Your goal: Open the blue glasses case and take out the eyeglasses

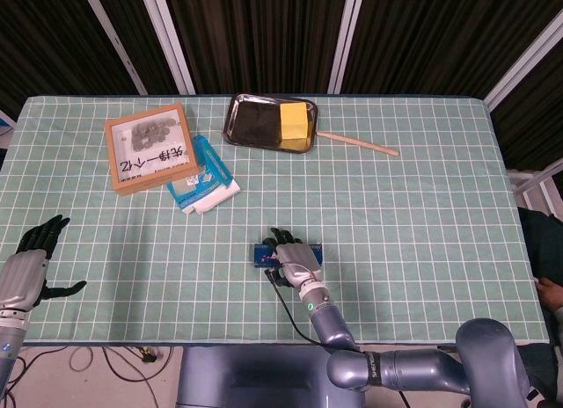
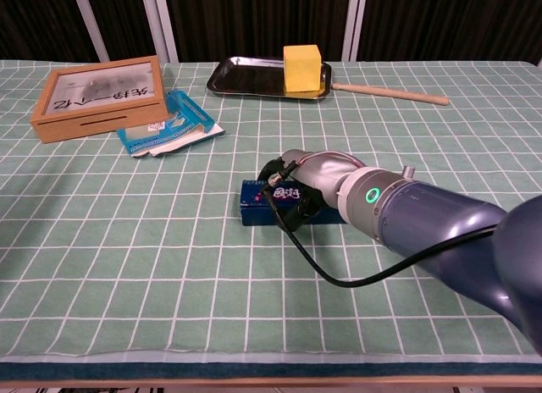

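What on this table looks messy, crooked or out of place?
Mostly tidy. The blue-and-white packet lies crooked, partly tucked under the wooden box, with white paper sticking out. The blue glasses case sits flat and closed under the right hand.

A pale green cloth [image 1: 422, 214] gridded in white carries a blue case [image 2: 254, 204] with white lettering, a yellow block [image 1: 295, 121] on a dark metal tray [image 1: 239, 127], a tan wooden box [image 1: 149, 148], and a blue-and-white packet [image 1: 201, 181].
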### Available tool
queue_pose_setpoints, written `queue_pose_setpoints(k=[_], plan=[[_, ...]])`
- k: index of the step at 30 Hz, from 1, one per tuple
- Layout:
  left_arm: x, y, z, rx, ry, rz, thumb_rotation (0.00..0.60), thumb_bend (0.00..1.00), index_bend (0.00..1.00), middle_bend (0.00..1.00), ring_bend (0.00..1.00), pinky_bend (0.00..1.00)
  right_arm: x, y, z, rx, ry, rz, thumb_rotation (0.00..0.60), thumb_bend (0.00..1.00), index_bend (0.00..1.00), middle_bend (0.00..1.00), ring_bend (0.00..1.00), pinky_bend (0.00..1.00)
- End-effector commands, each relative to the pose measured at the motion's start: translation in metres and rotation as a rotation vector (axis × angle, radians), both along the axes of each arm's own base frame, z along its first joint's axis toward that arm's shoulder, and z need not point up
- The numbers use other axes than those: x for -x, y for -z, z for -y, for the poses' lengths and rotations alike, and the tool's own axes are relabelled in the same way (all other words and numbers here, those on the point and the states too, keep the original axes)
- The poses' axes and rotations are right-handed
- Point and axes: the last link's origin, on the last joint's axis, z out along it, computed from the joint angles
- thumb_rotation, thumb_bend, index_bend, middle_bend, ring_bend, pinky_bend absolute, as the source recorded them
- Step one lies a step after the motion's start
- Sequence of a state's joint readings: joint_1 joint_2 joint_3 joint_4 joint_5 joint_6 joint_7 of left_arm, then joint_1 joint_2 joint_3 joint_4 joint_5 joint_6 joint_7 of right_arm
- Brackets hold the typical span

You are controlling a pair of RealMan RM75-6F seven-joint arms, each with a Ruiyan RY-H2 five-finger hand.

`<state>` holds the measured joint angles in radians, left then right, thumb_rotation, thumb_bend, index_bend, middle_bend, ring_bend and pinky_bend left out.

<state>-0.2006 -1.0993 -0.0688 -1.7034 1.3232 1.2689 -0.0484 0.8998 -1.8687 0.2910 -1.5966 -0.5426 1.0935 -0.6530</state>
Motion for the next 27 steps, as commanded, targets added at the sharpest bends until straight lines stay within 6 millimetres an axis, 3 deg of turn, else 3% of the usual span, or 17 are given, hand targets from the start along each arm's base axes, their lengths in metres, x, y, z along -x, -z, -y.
queue_pose_setpoints(k=[1, 4, 12, 27], plan=[[0.0001, 0.0001, 0.0001, 0.0, -0.001, 0.001, 0.6, 0.0, 0.0, 0.0, 0.0, 0.0, -0.0004, 0.0001, 0.0002, 0.0, 0.0, 0.001, 0.6, 0.75, 0.23, 0.0, 0.0, 0.2], [0.0, -0.0001, 0.0, -0.001, -0.001, 0.002, 0.6, 0.0, 0.0, 0.0, 0.0, 0.0, -0.0005, 0.0002, 0.0017, 0.002, 0.001, 0.0, 0.6, 0.78, 0.23, 0.0, 0.0, 0.2], [0.0001, 0.0001, 0.0002, 0.002, -0.001, 0.004, 0.6, 0.0, 0.0, 0.0, 0.0, 0.0, -0.0009, -0.002, 0.005, 0.008, 0.011, 0.006, 0.6, 1.0, 0.24, 0.0, 0.0, 0.2], [0.0002, -0.0004, 0.0001, 0.0, -0.003, 0.004, 0.6, 0.0, 0.0, 0.0, 0.0, 0.0, -0.001, -0.0032, 0.007, -0.005, 0.036, 0.006, 0.6, 1.0, 0.24, 0.0, 0.0, 0.2]])
